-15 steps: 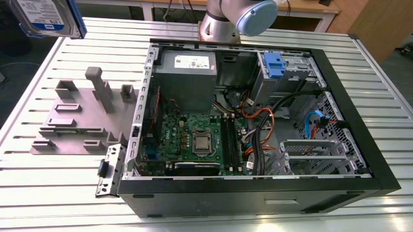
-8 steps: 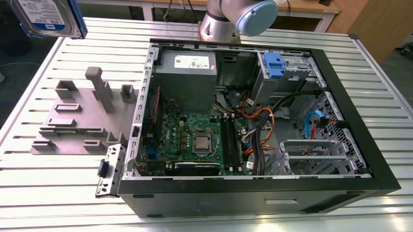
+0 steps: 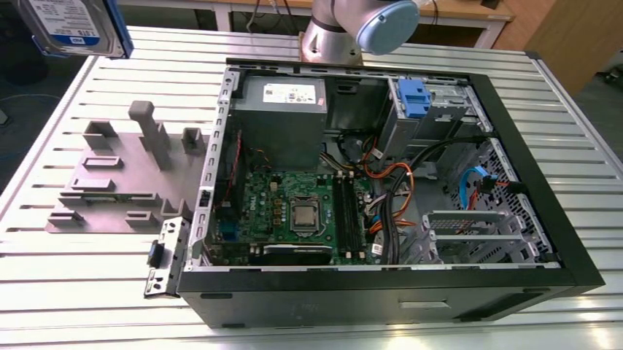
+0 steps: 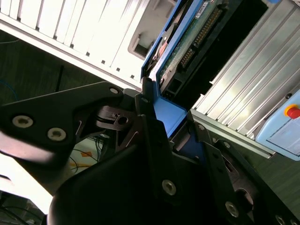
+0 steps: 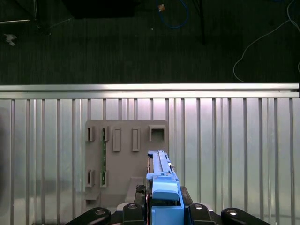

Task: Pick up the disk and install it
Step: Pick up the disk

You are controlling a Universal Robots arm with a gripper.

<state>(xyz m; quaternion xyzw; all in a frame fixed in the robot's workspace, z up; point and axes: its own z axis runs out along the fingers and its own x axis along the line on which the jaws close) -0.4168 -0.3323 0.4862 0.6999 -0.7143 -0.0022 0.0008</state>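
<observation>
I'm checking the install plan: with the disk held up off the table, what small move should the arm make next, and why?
Probably carry the disk sideways toward the exterior view's right, at its present height. The pincer grips it above the grey fixture, while the open case lies off to that side, with walls to clear.

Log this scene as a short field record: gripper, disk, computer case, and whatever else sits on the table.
gripper: jaws closed on the disk's blue bracket
disk: raised in the air at the exterior view's left, not in the case
computer case: lying on the table with its side open, circuit board and cables exposed
blue clip: inside the case, at its far end
gray holder: on the table beside the case, at the exterior view's left
table: slatted metal
</observation>
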